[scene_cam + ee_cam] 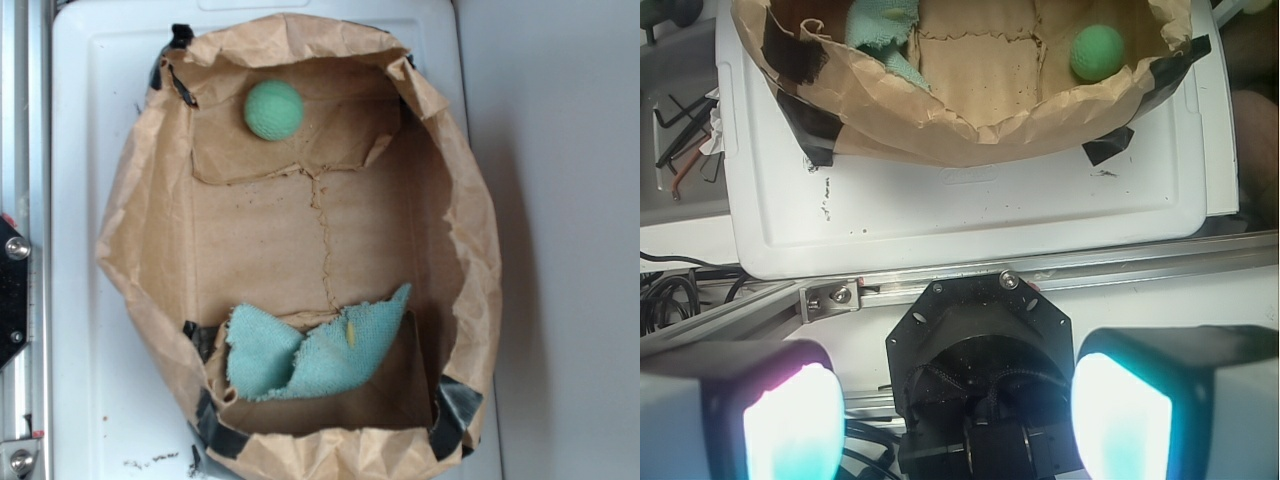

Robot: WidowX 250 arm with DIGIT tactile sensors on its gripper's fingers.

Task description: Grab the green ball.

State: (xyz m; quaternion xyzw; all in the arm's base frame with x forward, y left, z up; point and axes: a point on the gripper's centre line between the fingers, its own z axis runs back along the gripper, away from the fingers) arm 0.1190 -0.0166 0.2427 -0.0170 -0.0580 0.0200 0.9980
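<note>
White tray-like surface (90, 300), apparently plastic, under taped paper bag (140, 230).

white tray (90, 200), aluminium rail (940, 285), grey surface (560, 200)

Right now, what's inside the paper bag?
The green ball sits at one end of the paper bag, a crumpled teal cloth at the other. Whatever lies under the cloth is hidden.

Gripper (958, 425) fingers (790, 420) spread apart at bottom edge, glowing pads, black robot base (980, 350) between, white tray (990, 215) beyond, brown paper bag (970, 125) on tray, green ball (1098, 52) and teal cloth (880, 25) inside bag, well apart
</note>
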